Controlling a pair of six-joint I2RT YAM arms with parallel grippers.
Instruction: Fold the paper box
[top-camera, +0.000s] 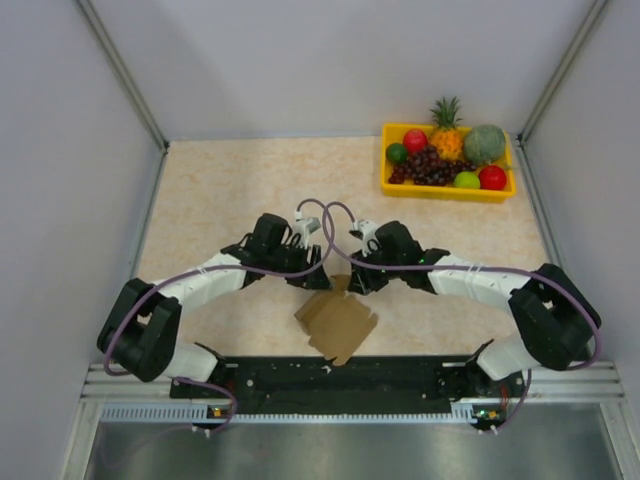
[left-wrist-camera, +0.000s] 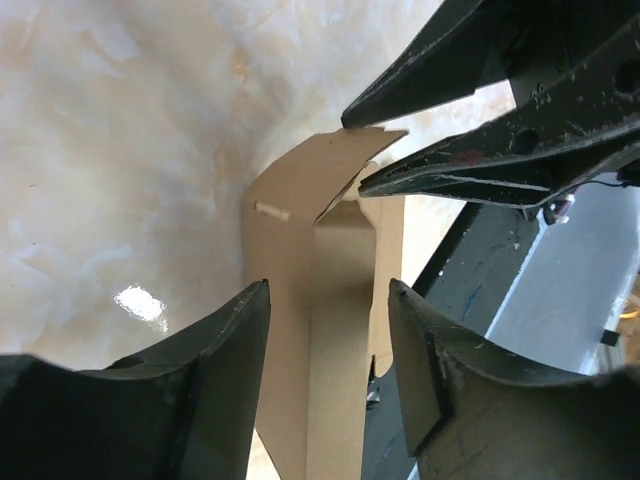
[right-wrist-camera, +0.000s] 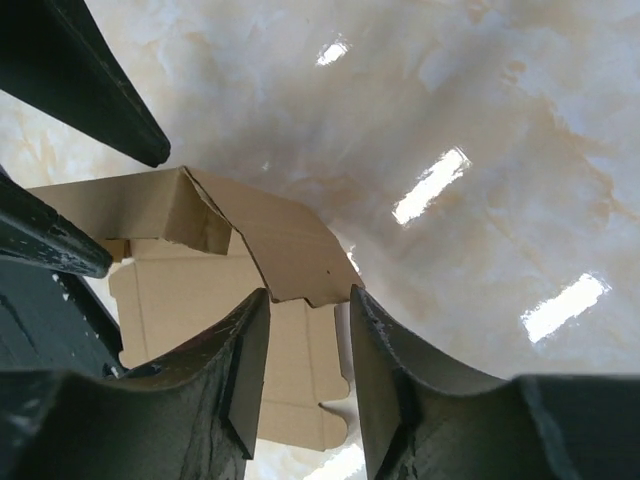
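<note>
1. Top external view: a plain brown cardboard paper box (top-camera: 337, 322), partly folded, lies on the beige marble-patterned table (top-camera: 220, 190) at 6 o'clock, close to the arms' bases.
2. A rectangular yellow plastic tray (top-camera: 388, 186) holding mixed fruit (top-camera: 432, 165) sits in the table's 1 o'clock corner, well apart from the paper box.
3. The left gripper (top-camera: 318, 277) reaches in at the box's 11 o'clock edge. The right gripper (top-camera: 356, 280) reaches in at its 1 o'clock edge. The two nearly meet over a raised flap (top-camera: 342, 284).
4. Left wrist view: the left gripper (left-wrist-camera: 328, 290) has its jaws about half apart. A long panel of the paper box (left-wrist-camera: 335, 380) runs between them towards 12 o'clock. Neither of its fingers (left-wrist-camera: 215, 380) is seen pinching the card.
5. In the same view, at 2 o'clock, the right gripper (left-wrist-camera: 356, 153) has its tips spread. The free edge of the flap (left-wrist-camera: 320, 170) pokes between them, just beside the upper tip and clear of the lower one.
6. Right wrist view: the right gripper (right-wrist-camera: 310, 292) stands roughly a third open. The rounded end of the flap (right-wrist-camera: 290, 250) sits in the gap, unclamped.
7. At 9 o'clock in that view, the left gripper (right-wrist-camera: 135, 210) has one finger above and one below a raised folded panel. The rest of the paper box (right-wrist-camera: 180, 300) lies flat towards 7 o'clock.
</note>
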